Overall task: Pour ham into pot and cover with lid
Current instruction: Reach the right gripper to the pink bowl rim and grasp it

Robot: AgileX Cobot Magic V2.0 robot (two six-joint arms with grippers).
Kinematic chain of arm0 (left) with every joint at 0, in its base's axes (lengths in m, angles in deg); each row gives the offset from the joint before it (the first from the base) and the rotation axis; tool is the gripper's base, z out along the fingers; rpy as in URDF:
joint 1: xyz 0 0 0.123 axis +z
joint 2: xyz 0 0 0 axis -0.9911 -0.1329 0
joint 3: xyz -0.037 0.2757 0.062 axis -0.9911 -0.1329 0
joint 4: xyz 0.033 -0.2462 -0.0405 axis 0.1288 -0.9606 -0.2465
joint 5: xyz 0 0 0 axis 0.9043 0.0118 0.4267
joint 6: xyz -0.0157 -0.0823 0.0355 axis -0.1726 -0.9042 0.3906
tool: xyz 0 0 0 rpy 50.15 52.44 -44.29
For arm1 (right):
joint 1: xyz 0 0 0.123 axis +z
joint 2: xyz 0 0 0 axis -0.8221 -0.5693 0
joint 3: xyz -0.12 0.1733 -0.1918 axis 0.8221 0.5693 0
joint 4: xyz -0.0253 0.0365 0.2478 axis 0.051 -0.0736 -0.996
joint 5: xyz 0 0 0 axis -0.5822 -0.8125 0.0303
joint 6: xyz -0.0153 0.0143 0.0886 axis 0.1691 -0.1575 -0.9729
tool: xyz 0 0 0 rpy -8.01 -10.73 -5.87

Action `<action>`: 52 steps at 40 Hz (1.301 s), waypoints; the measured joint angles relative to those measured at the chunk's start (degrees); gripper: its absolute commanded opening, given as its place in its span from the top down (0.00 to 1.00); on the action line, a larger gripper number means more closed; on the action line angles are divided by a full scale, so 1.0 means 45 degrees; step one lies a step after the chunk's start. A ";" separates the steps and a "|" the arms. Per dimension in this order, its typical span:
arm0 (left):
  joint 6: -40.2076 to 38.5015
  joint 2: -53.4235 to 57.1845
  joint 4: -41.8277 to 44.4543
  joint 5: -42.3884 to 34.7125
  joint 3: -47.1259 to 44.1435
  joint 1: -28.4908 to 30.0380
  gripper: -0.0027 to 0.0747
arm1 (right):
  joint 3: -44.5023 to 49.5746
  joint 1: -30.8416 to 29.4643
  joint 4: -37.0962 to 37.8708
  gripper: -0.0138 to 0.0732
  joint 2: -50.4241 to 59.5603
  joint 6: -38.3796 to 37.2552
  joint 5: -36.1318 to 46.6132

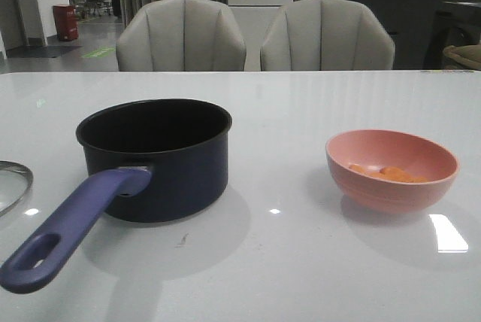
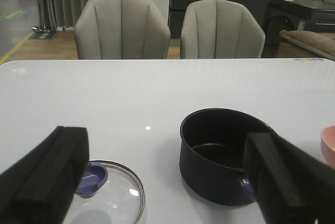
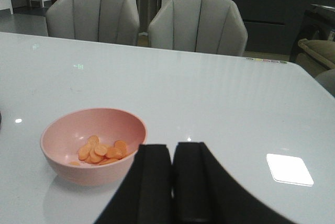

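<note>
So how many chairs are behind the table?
2: one chair behind the pot, the other chair to its right, behind the bowl.

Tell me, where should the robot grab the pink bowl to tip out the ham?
Probably the bowl's rim, one finger inside and one outside, coming from above on its right side, nearest the right gripper. The wall is thin, and the ham lies low in the middle, leaving the rim clear.
</note>
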 measured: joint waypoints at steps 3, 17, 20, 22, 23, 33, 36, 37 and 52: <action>0.0000 0.0340 0.0009 -0.0534 -0.0442 0.0000 0.14 | 0.0000 0.0000 0.0000 0.67 0.0000 0.0000 0.0000; 0.0000 0.0411 0.0009 -0.0847 -0.0587 0.0000 0.14 | 0.0010 0.0000 -0.0033 0.67 0.0000 0.0000 0.1280; 0.0000 0.0411 0.0009 -0.0847 -0.0587 0.0000 0.14 | -0.0089 0.0000 -0.0424 0.67 0.0000 0.0000 0.1736; 0.0000 0.0411 0.0009 -0.0847 -0.0606 0.0000 0.14 | -0.0406 0.0000 -0.0640 0.67 0.0000 0.0000 0.1475; 0.0000 0.0411 0.0009 -0.0847 -0.0606 0.0000 0.14 | -0.0685 0.0000 -0.0733 0.67 0.0000 0.0000 0.1205; 0.0000 0.0411 0.0009 -0.0797 -0.0606 0.0000 0.14 | -0.3490 0.0000 -0.1049 0.67 -0.2223 0.0000 -0.2015; 0.0000 0.0386 0.0009 -0.0797 -0.0606 0.0000 0.14 | -0.3631 0.0000 -0.1076 0.67 -0.2663 0.0000 -0.2309; 0.0000 0.0386 0.0009 -0.0797 -0.0606 0.0000 0.14 | -0.3631 0.0000 -0.1076 0.67 -0.2752 0.0000 -0.2365; 0.0000 0.0346 0.0009 -0.0797 -0.0606 0.0000 0.14 | -0.4143 0.0000 -0.1125 0.44 -0.4111 0.0000 -0.2723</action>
